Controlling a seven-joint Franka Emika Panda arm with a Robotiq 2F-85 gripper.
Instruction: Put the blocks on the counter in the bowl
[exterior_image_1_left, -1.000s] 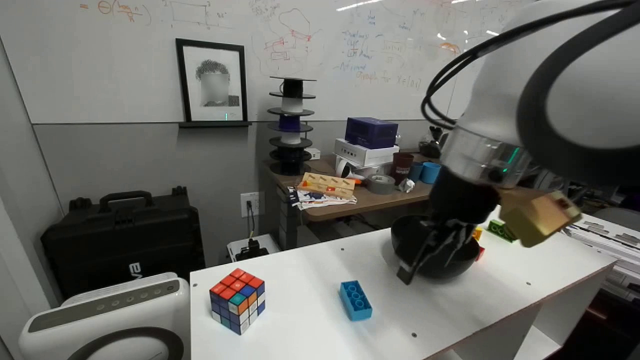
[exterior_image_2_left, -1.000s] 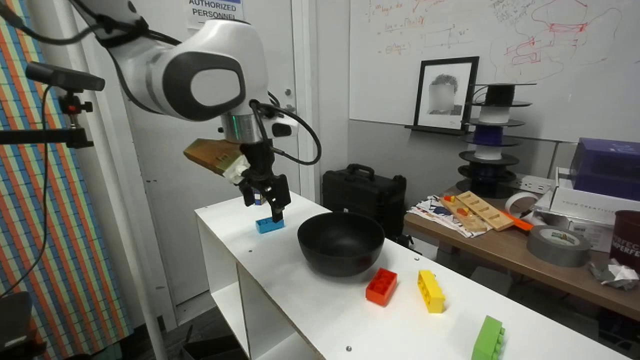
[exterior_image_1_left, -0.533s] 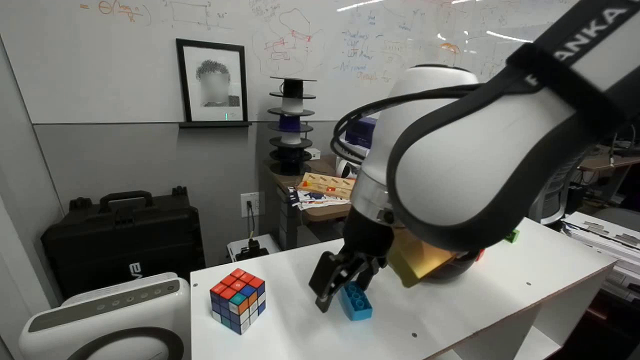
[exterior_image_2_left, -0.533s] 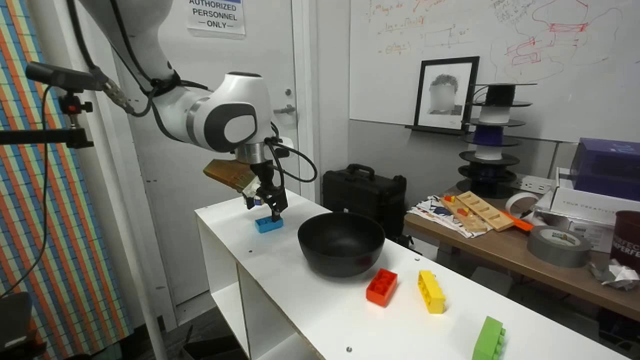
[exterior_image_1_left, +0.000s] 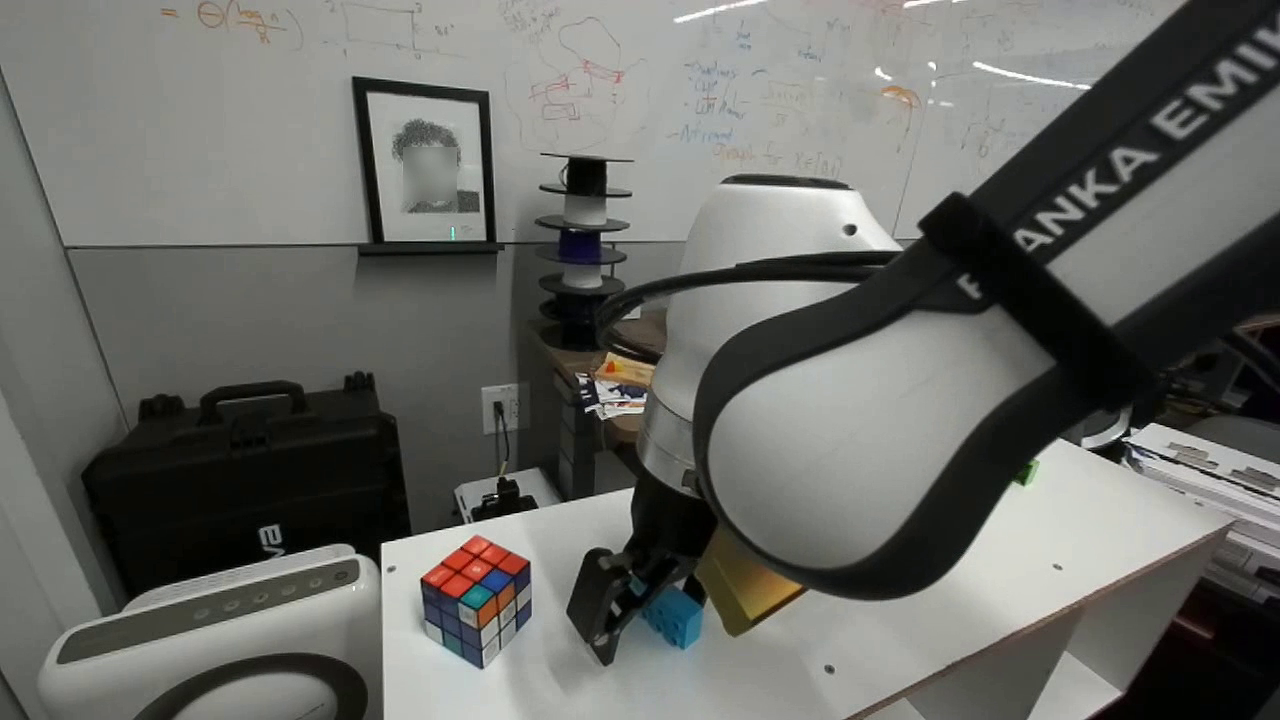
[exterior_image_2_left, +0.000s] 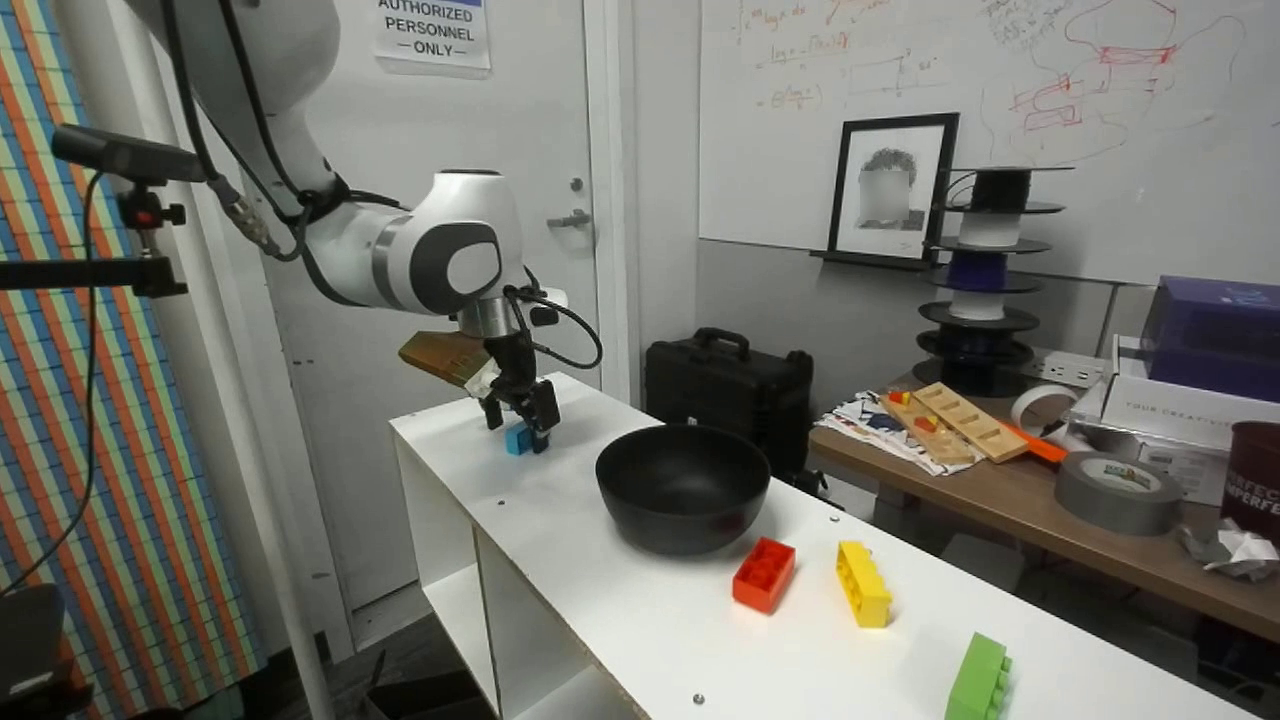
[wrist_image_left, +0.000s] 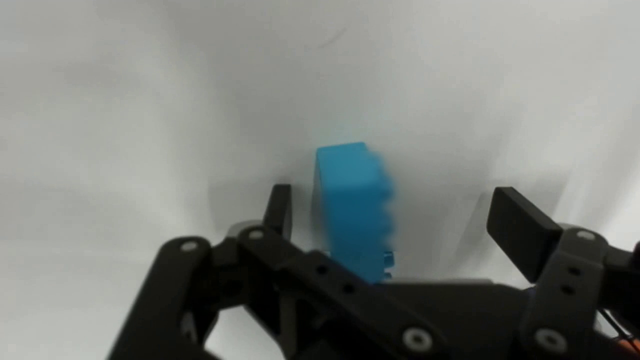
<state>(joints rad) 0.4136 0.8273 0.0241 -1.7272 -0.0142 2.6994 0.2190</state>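
The blue block (exterior_image_1_left: 676, 615) is on the white counter (exterior_image_1_left: 930, 650) near its far end; it also shows in an exterior view (exterior_image_2_left: 517, 440). In the wrist view the blue block (wrist_image_left: 352, 200) lies between the spread fingers of my gripper (wrist_image_left: 390, 212), nearer the left finger, with gaps on both sides. The gripper is open, low over the counter in both exterior views (exterior_image_1_left: 650, 622) (exterior_image_2_left: 517, 430). The black bowl (exterior_image_2_left: 683, 495) stands on the counter, its visible inside bare. A red block (exterior_image_2_left: 763, 577), a yellow block (exterior_image_2_left: 865, 585) and a green block (exterior_image_2_left: 977, 680) lie beyond it.
A multicoloured puzzle cube (exterior_image_1_left: 476, 600) sits at the counter's end, left of the gripper in an exterior view. The arm hides the bowl there. A wooden desk (exterior_image_2_left: 1010, 490) with tape and boxes stands behind the counter. A black case (exterior_image_2_left: 728, 395) stands beyond.
The arm has moved from near the bowl toward the counter's end and lowered around the blue block. The blue block has turned and shifted slightly toward the cube. Bowl and other blocks stayed.
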